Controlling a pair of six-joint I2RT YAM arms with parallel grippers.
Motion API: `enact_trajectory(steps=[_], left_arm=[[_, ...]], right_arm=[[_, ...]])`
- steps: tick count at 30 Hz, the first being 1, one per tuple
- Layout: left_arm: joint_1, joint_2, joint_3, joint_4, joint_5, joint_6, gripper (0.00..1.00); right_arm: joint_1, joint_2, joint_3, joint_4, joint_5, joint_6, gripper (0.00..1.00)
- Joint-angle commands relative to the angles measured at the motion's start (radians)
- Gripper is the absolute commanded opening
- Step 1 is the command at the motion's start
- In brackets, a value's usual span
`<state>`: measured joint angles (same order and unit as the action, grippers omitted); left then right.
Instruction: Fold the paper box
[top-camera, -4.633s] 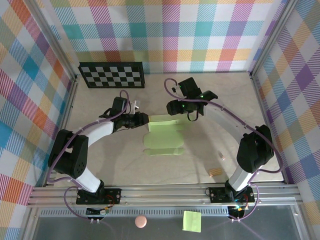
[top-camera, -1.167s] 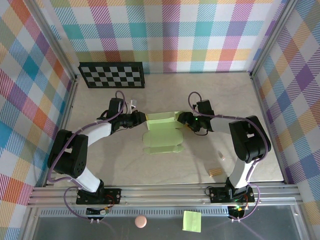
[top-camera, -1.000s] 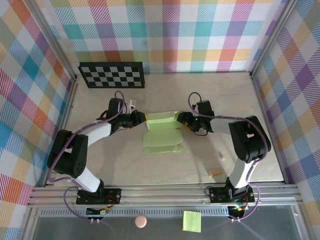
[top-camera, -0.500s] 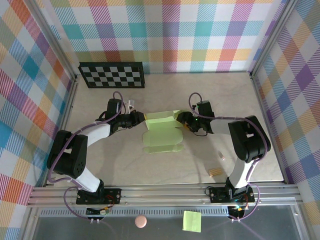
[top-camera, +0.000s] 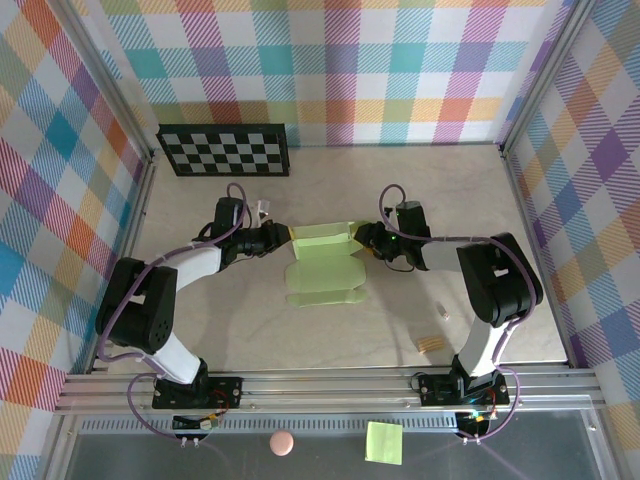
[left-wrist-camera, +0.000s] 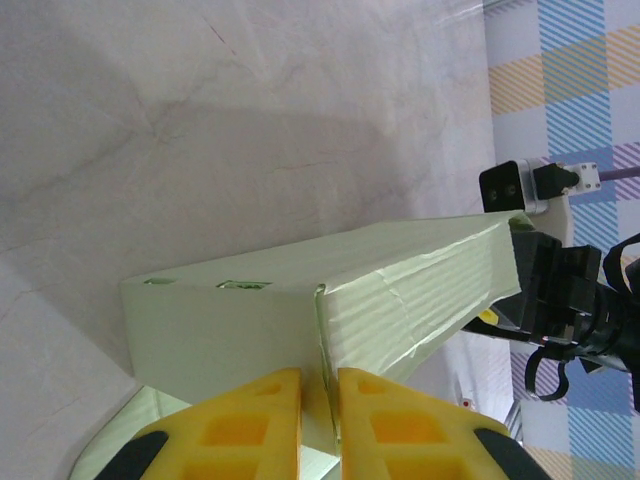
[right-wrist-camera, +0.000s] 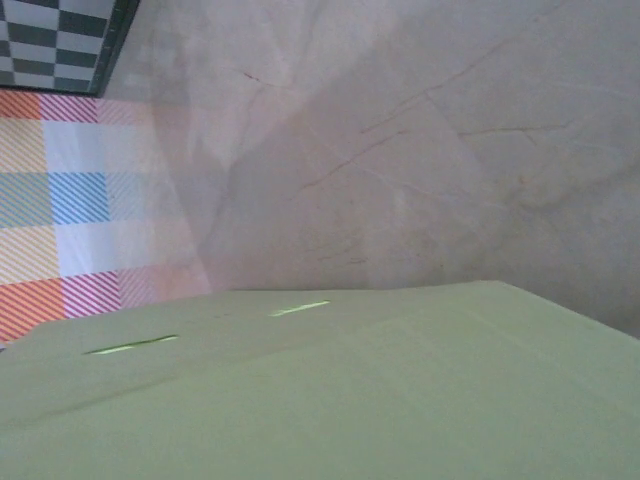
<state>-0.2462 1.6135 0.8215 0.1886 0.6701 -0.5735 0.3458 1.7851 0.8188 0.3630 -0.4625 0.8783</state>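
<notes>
paper box (top-camera: 322, 268): light, thin, bendy card | left fingers (left-wrist-camera: 245, 430): pinched narrow on its edge | right fingers (top-camera: 366, 241): opposite end, grip unclear | hold beside creases

1. Black-and-white checkerboard panel (top-camera: 224, 150) at the table's far left, against the back wall.
2. Small tan block (top-camera: 430, 345) on the pale beige tabletop (top-camera: 450, 200), near right.
3. Bright green square sticky note (top-camera: 384, 441) and small pink ball (top-camera: 282, 443), apart, on the front grey ledge (top-camera: 520, 440).
4. Multicoloured plaid walls (top-camera: 330, 60) all round.
</notes>
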Motion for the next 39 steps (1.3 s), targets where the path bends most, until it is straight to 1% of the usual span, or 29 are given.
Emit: enact_trajectory(steps=[1, 16, 25, 29, 32, 34, 39], left_arm=[[-0.001, 0.044, -0.005, -0.061, -0.014, -0.009, 0.16], [-0.033, 0.065, 0.006, -0.054, -0.013, -0.022, 0.16], [-0.042, 0.063, 0.001, -0.052, -0.017, -0.026, 0.16], [-0.043, 0.057, -0.004, -0.052, -0.019, -0.026, 0.16], [-0.042, 0.057, -0.006, -0.054, -0.020, -0.026, 0.16], [-0.042, 0.057, -0.006, -0.054, -0.021, -0.025, 0.16], [-0.042, 0.058, -0.005, -0.055, -0.022, -0.026, 0.16]], right_arm=[[0.004, -0.011, -0.002, 0.064, -0.039, 0.020, 0.40], [0.054, 0.057, 0.005, 0.134, -0.046, 0.061, 0.39], [0.079, 0.097, 0.017, 0.135, -0.036, 0.072, 0.39], [0.085, 0.112, 0.024, 0.100, -0.028, 0.057, 0.45], [0.091, 0.117, 0.038, 0.041, -0.011, 0.031, 0.49], [0.097, 0.124, 0.048, 0.006, 0.003, 0.015, 0.53], [0.103, 0.137, 0.056, -0.059, 0.030, -0.002, 0.57]])
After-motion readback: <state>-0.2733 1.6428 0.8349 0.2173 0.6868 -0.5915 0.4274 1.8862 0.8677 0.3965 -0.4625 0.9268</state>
